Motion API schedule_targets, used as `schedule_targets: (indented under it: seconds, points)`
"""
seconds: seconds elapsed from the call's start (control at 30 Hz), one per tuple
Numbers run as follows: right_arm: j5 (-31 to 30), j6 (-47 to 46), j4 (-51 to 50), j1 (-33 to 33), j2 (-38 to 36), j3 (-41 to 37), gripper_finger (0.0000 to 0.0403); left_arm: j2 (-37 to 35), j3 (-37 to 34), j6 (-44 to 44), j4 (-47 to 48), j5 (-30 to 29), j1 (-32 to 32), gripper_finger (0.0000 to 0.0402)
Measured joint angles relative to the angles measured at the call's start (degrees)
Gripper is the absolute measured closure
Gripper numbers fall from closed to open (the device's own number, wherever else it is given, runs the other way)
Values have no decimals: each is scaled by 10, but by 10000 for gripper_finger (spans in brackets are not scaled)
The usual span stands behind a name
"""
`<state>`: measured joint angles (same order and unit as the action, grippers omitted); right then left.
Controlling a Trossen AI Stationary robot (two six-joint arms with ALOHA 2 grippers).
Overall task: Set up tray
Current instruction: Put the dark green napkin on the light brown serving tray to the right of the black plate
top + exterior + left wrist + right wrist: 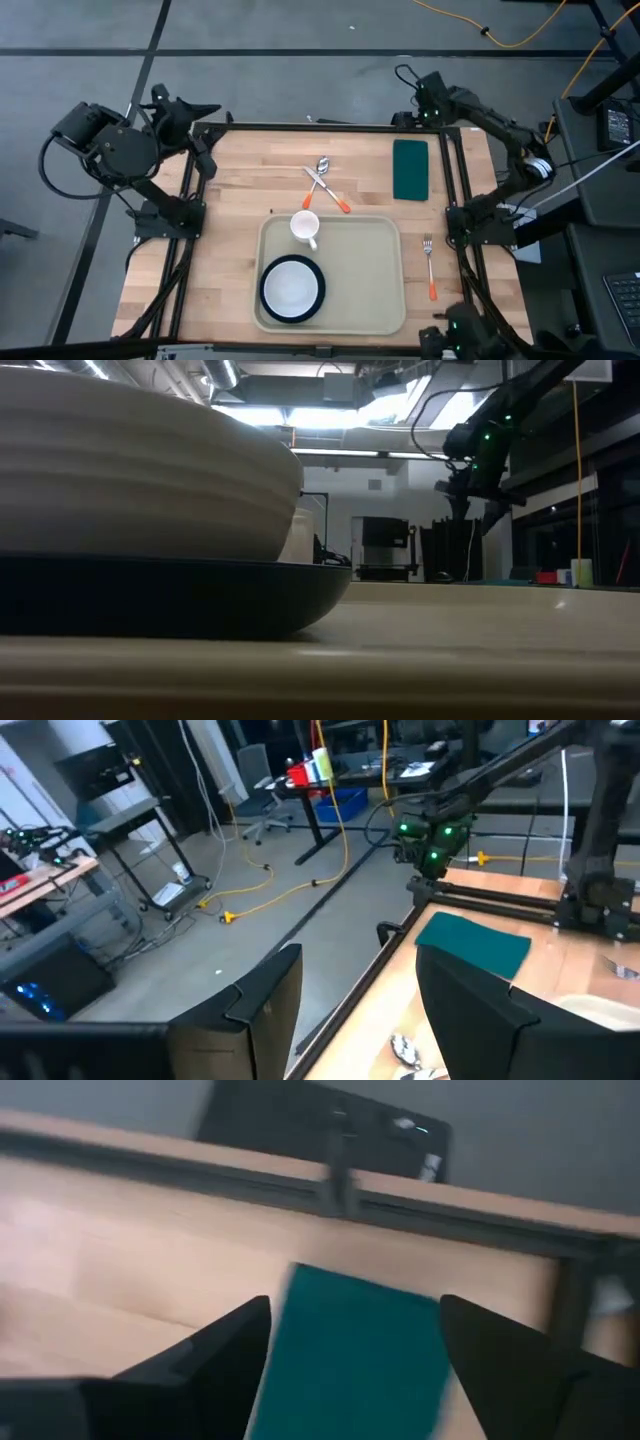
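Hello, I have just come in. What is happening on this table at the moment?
A two-arm robot is setting up a beige tray. A bowl on a dark plate and a white mug already sit in it. The right end effector, open, hovers over the green napkin. The left end effector, open, waits at the far left corner.

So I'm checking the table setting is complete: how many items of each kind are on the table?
Tray: 1
Mug: 1
Bowl on dark plate: 1
Napkin: 1
Fork: 1
Spoon: 1
Other orange-handled utensil crossing the spoon: 1
Total: 7
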<state>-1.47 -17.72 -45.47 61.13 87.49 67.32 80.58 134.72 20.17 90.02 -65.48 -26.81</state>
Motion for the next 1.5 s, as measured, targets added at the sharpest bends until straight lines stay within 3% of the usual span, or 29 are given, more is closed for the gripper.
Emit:
schedule_targets:
  seconds: [0.17,0.37,0.77,1.03,1.2,1.37,1.5]
  points:
    - [-45,95,-110,25,50,86,110,0,0,11,0,-26,0,213]
    - [-36,121,-151,29,75,103,110,2,0,26,0,-51,0,215]
    - [-49,102,-142,28,79,103,110,1,-13,26,0,-50,0,215]
    - [-51,59,-141,28,96,100,110,0,-40,26,0,-18,0,215]
    - [-86,43,-139,21,111,98,122,0,-51,28,0,-17,0,215]
    - [-20,2,-140,27,118,51,136,-1,-51,28,0,-8,0,215]
    - [-45,-2,-121,24,117,28,140,-1,-51,18,0,-8,0,215]
